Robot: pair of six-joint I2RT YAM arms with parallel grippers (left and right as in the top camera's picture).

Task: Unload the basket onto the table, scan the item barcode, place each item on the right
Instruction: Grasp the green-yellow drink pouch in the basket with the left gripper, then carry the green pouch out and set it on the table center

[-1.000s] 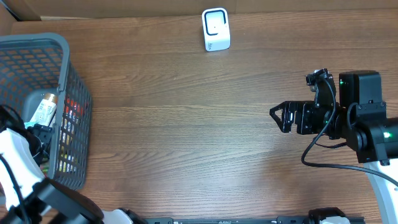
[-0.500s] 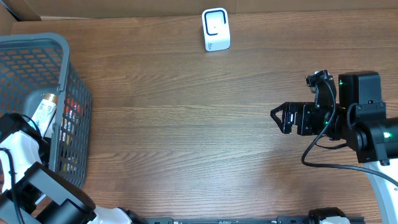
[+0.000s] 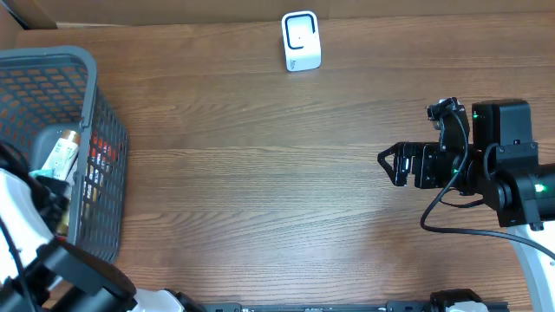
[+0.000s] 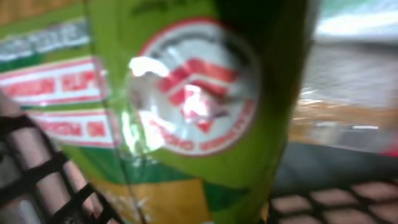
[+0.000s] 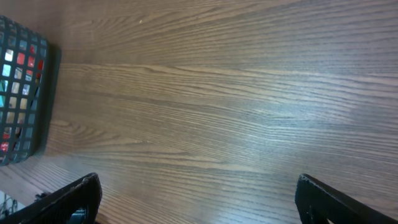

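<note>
Only left wrist shows logo on green packet (image 4: 186, 112) (blurred); left end effector (image 3: 50, 185) closed in basket (image 3: 97, 82), right end effector (image 3: 387, 165) wide.

The middle of the surface (image 3: 260, 173) is being left open between the basket (image 3: 97, 78) at the left edge and the right tool (image 3: 388, 163), which is being held with jaws wide above the right side. The far edge is being interrupted by the white scanner (image 3: 301, 41) standing near its middle. Inside the basket, room is being taken up by the left arm (image 3: 22, 217), by packed goods (image 3: 62, 149) and by a green packet (image 4: 186, 112) just beside the mesh.
</note>
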